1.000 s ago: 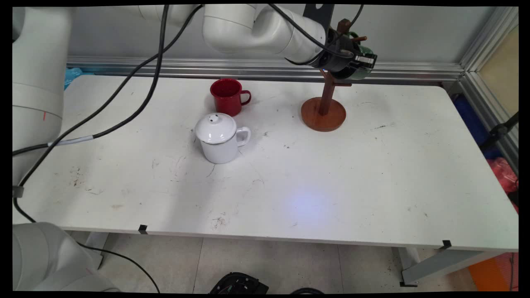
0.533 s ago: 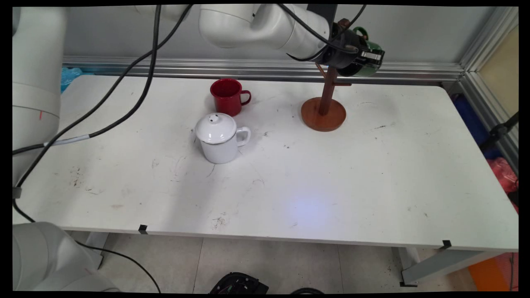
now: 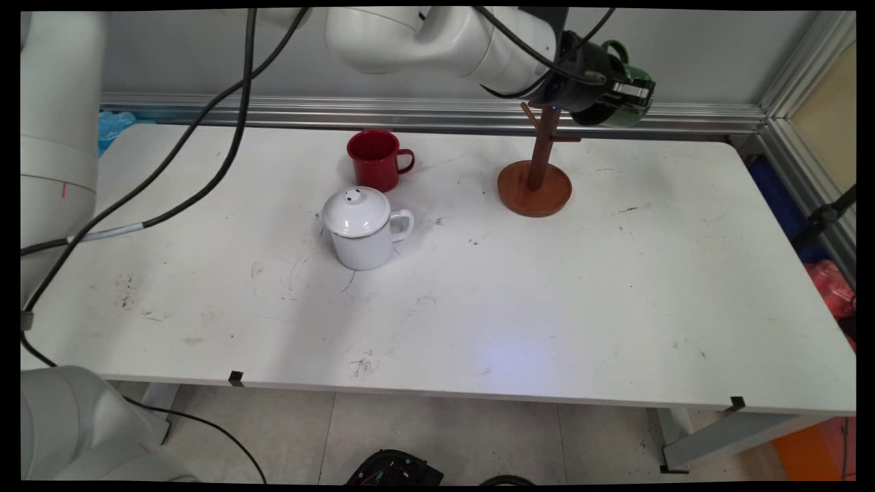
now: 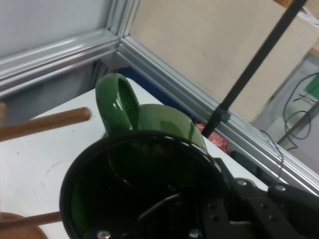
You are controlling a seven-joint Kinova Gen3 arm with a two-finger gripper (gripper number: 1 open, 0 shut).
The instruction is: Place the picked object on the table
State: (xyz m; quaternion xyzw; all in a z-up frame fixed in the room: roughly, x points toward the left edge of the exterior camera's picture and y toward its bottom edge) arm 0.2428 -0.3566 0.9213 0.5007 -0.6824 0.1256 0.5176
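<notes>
On the white table point(image 3: 615, 287), nearest the front, stands a white mug point(image 3: 364, 232) with a lid on. Just behind it stands a red mug point(image 3: 374, 158). Farther back and to the right is a brown wooden mug tree point(image 3: 535, 179). Up high beside its top, the gripper point(image 3: 632, 92) is clamped on a green mug point(image 4: 149, 129), held in the air with its handle pointing up.

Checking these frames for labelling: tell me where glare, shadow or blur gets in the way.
Main view: sharp; soft shadows fall left of the lidded white enamel mug and red enamel mug. Hand view: the glossy green mug, close up, shows bright glints on its handle; its dark interior hides detail; the wooden pegs look soft.
</notes>
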